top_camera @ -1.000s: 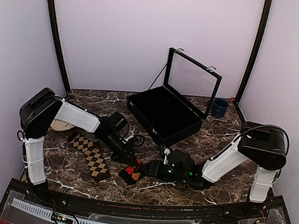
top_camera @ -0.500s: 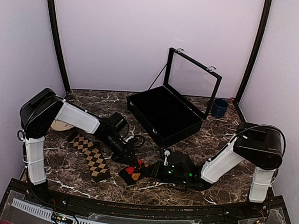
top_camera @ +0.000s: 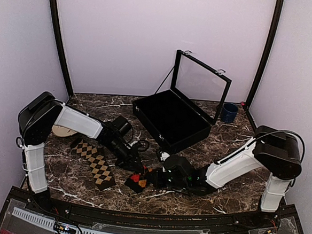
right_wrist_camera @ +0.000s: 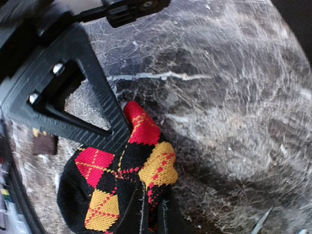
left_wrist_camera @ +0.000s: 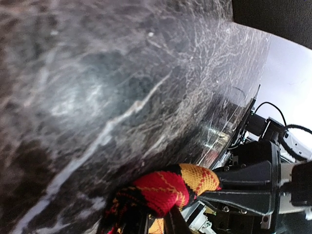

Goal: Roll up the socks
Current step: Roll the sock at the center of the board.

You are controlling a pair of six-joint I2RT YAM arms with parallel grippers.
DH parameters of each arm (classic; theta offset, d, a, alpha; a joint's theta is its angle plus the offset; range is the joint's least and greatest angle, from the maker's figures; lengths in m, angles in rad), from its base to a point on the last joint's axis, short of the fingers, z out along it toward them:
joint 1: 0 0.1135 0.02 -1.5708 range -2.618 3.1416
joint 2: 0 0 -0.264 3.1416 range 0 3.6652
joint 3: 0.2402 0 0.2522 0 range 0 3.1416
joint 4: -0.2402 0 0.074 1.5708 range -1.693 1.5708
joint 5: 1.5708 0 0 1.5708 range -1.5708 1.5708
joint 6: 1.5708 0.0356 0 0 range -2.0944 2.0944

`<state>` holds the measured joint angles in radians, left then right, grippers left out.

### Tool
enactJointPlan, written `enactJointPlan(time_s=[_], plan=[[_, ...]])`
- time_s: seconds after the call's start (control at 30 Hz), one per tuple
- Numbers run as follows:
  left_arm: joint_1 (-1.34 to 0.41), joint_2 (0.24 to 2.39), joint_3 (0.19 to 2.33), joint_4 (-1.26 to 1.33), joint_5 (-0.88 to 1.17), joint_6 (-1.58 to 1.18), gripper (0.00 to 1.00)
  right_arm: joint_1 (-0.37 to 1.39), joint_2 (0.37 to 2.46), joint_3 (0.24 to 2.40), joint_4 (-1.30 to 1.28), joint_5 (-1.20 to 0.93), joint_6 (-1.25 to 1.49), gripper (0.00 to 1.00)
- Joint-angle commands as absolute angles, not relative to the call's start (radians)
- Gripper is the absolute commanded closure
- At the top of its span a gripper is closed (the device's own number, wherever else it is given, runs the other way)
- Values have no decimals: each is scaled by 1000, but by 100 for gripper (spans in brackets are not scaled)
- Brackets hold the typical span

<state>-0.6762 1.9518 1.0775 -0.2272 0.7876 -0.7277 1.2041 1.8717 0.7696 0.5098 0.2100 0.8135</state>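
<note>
The right gripper (top_camera: 150, 177) is pinched tight on the red-and-orange sock (top_camera: 137, 181), which is bunched on the marble table (top_camera: 76, 189) between both arms. The left gripper (top_camera: 137, 168) touches the same sock; can't tell whether its jaws are parted. The tan sock (top_camera: 95, 163) lies flat just to the left.

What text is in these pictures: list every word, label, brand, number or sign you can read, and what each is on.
No text can be read.
The red-and-orange sock, tan sock, black case and blue mug show no print, only patterns or plain surfaces.
A small component on the near rail has coloured marks, too small to read.
</note>
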Motion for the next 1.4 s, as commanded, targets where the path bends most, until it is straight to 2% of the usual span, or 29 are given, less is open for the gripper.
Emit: enactJointPlan(time_s=[0.0,0.57,1.37], plan=[[-652,1901,1041,-310,701,-751,84,1241,1851,831,423,356,619,100],[-624,1727,982,-297,768,-833,84,1387,1936,898,338,638,268,100],[-670,1765,1010,-259,853,-908,80,1545,2082,921,426,974,14,100]])
